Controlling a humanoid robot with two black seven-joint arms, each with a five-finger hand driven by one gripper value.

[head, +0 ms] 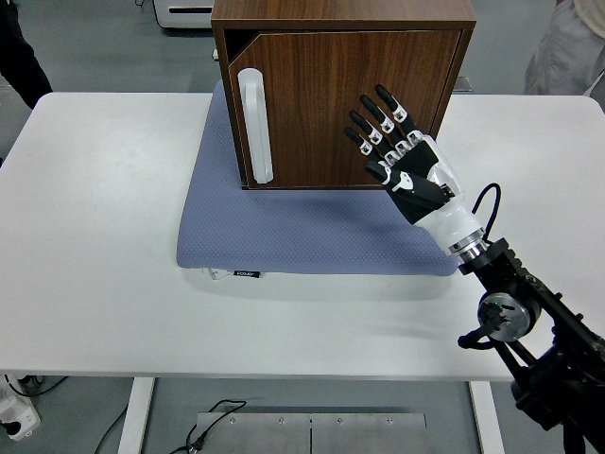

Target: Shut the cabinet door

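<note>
A dark wooden cabinet [342,19] stands on a blue-grey mat [284,222] at the back middle of the white table [95,236]. Its door [321,104] is nearly flush with the front, with a thin dark gap left at the top left corner. A long white handle [255,123] runs down the door's left side. My right hand [392,137] is open, fingers spread and straight, held in front of the door's right half; I cannot tell whether the fingertips touch the wood. The left arm does not show.
A person's clothing shows at the top left [19,47] and top right [567,47] corners. A white appliance [180,11] stands behind the table. Cables [213,421] hang below the near edge.
</note>
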